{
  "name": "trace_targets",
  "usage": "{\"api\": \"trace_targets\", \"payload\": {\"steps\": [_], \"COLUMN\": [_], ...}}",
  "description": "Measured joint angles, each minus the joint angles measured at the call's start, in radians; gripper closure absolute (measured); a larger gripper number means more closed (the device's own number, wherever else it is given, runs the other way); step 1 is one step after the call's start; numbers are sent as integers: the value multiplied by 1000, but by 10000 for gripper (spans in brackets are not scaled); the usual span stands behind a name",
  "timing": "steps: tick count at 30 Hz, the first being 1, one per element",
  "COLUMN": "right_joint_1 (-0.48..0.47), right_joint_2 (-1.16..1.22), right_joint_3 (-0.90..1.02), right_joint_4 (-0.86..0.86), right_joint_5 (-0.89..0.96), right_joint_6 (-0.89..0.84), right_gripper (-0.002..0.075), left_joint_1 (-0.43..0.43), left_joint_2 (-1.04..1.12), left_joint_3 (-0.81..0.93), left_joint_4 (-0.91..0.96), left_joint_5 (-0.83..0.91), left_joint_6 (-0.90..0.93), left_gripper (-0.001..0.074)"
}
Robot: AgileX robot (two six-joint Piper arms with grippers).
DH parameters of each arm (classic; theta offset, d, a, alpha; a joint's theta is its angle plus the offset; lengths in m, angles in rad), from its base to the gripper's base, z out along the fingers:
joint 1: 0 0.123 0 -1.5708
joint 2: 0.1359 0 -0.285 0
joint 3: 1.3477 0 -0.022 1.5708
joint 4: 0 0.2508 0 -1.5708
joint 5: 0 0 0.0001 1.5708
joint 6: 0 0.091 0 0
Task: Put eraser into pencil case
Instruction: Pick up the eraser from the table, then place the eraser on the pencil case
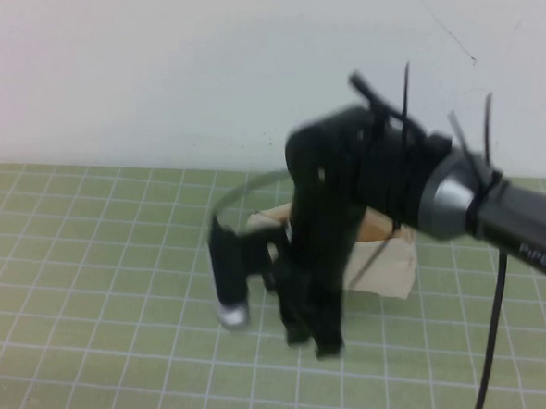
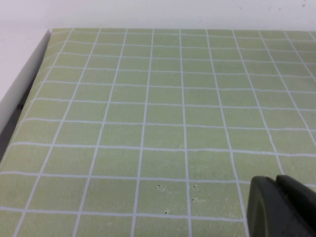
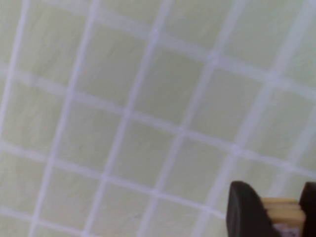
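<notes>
In the right wrist view my right gripper (image 3: 277, 200) is shut on the eraser (image 3: 282, 210), a small tan block with a bit of white label, held above the green grid mat. In the high view the right gripper (image 1: 316, 342) points down at the mat in front of the cream pencil case (image 1: 390, 265). The case is partly hidden behind the arm, and its peach lining shows at the top. The eraser is hidden in the high view. My left gripper (image 2: 276, 180) is shut and empty over bare mat, and it is out of the high view.
A green cutting mat with a white grid (image 1: 94, 249) covers the table up to a white wall (image 1: 171, 59). The mat's edge and a white table border (image 2: 22, 84) show in the left wrist view. A black cable (image 1: 489, 347) hangs from the right arm.
</notes>
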Motion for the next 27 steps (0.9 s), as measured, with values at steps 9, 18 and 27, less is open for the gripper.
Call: {"api": "trace_targets", "payload": {"steps": [9, 18, 27], "right_joint_1": [-11, -131, -153], "right_joint_2": [0, 43, 59], "right_joint_3": [-297, -307, -307], "right_joint_4": [-109, -141, -132], "right_joint_5": [9, -115, -160], "right_joint_6": [71, 219, 371], "right_gripper": [522, 522, 283], "left_joint_1": [0, 0, 0], "left_joint_2": [0, 0, 0], "left_joint_3": [0, 0, 0], "left_joint_4": [0, 0, 0], "left_joint_5": [0, 0, 0], "left_joint_6": [0, 0, 0], "left_gripper": [736, 736, 736]}}
